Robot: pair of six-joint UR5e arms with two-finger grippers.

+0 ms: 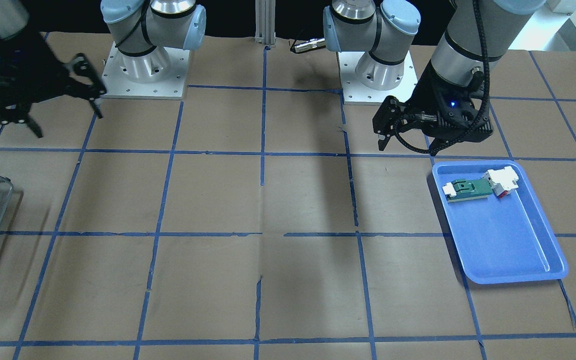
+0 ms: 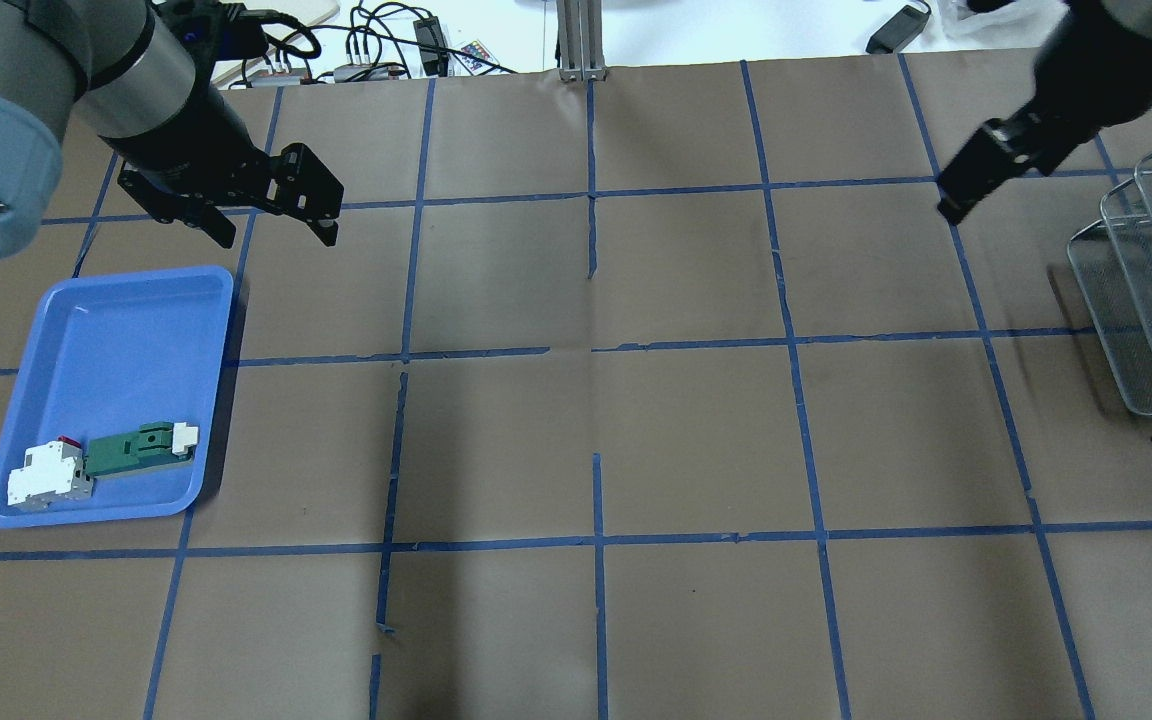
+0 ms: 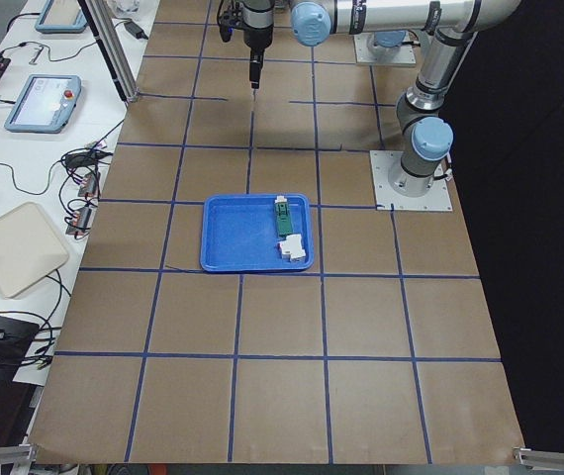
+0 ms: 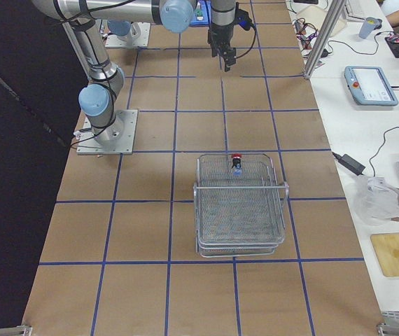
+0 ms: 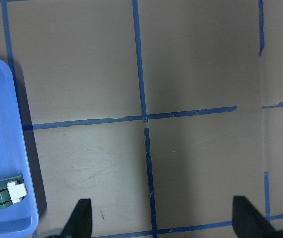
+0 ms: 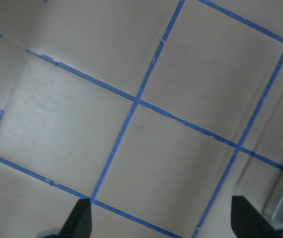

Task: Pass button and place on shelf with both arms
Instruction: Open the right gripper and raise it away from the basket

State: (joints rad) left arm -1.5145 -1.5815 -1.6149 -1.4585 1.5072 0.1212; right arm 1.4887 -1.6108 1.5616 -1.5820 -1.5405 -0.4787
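Red-capped button (image 4: 236, 161) sits in shelf (image 4: 240, 217) (top tier).

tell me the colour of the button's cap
Red; the button shows best in the exterior right view.

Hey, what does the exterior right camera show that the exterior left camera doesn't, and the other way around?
Only exterior right: the wire shelf, with the button lying on its side in it, red cap toward the table's middle.
Only exterior left: the whole blue tray, holding the green-and-white part and the white block.
Both: the brown table with its blue tape grid, and the robot's arms reaching over it.
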